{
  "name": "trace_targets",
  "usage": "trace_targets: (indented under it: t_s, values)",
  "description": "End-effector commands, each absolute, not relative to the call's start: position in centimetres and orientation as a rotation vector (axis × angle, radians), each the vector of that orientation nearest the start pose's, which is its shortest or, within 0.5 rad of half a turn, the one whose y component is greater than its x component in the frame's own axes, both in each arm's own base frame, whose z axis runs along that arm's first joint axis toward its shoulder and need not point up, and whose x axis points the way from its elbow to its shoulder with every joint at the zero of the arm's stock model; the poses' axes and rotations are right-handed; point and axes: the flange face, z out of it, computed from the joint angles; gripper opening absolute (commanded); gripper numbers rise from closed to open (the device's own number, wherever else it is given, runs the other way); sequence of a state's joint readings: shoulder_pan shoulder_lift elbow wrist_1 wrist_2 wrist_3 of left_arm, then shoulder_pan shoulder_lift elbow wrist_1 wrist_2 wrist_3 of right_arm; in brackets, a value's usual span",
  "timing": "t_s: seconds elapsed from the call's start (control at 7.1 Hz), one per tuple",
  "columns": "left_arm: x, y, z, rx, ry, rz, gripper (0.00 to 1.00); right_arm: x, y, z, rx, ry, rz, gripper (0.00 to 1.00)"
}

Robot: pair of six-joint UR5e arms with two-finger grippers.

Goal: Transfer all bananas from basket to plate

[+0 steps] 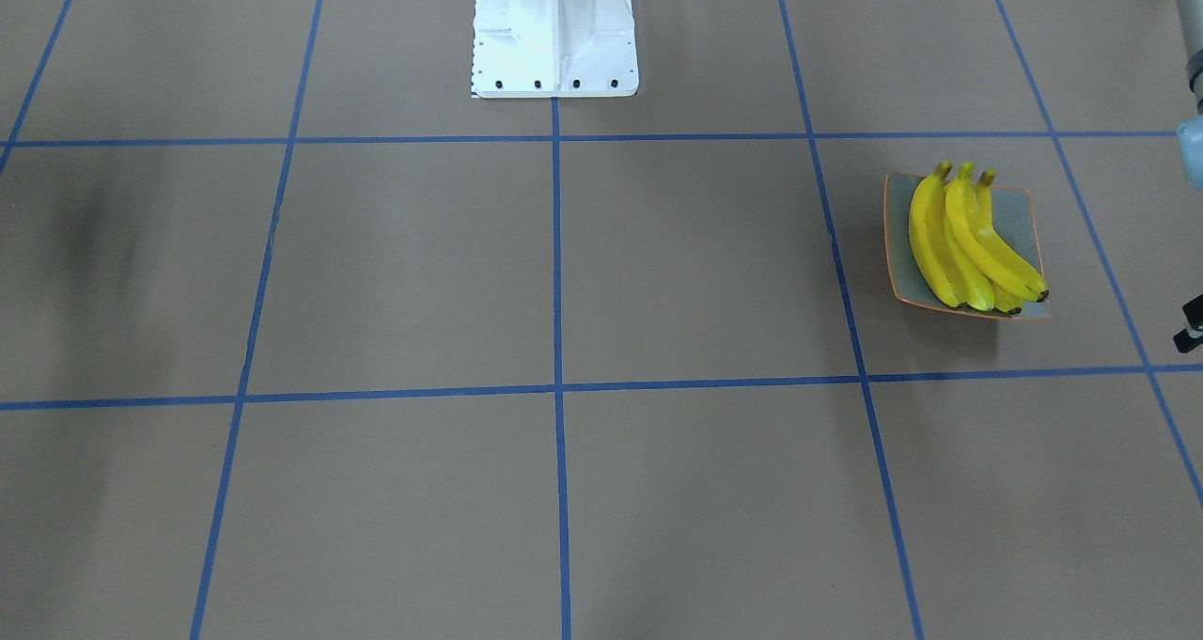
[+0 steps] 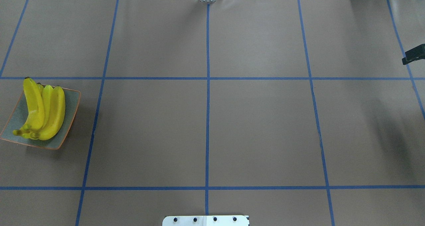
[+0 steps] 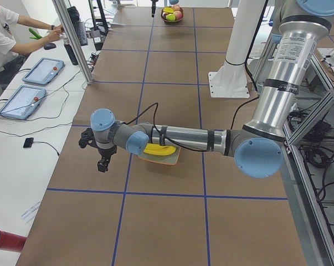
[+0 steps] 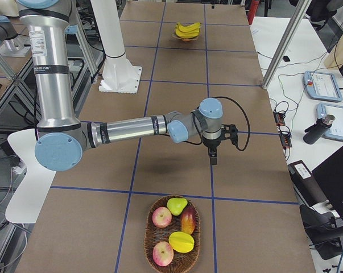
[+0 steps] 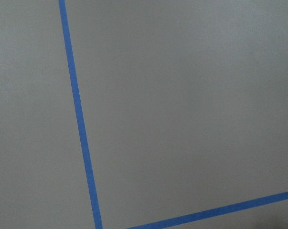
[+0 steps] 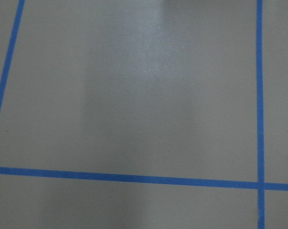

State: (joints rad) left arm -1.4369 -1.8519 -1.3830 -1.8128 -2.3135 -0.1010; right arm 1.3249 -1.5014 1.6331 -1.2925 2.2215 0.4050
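My left gripper (image 3: 103, 164) hangs above the counter (image 3: 161, 221) near the plate (image 2: 71, 101); the right gripper (image 4: 213, 157) hangs near the basket (image 4: 147, 236). How open they are, I cannot tell. The bananas (image 2: 44, 110) lie together on the plate, at the counter's left end.

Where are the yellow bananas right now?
In the overhead view the bananas lie together on the plate at the far left edge, on the robot's left side.

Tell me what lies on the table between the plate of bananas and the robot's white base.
Nothing. In the overhead view, only bare brown table crossed by blue tape lines separates the plate from the white base.
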Motion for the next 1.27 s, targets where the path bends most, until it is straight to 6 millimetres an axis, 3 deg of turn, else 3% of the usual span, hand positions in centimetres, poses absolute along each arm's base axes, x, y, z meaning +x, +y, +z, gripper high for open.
trace_targets:
  t_s: [0.0, 0.28, 0.42, 0.7, 1.13]
  values:
    - [0.2, -62.5, 54.0, 0.185, 0.755, 0.167, 0.99, -3.6, -54.1, 59.4, 0.135, -0.787, -0.001, 1.00]
    - [0.3, -60.7, 53.8, 0.086, 0.766, 0.139, 0.99, -1.7, -53.9, 59.4, 0.123, -0.830, 0.035, 1.00]
    - [0.3, -58.7, 56.2, 0.063, 0.764, 0.158, 0.99, -1.3, -53.9, 59.2, 0.105, -0.830, 0.047, 1.00]
    - [0.6, -58.6, 56.4, 0.047, 0.792, 0.157, 0.99, -0.7, -53.7, 59.3, 0.116, -0.826, 0.030, 1.00]
    - [0.7, -58.5, 56.3, 0.044, 0.812, 0.155, 0.99, -2.2, -54.3, 59.3, 0.058, -0.794, -0.049, 1.00]
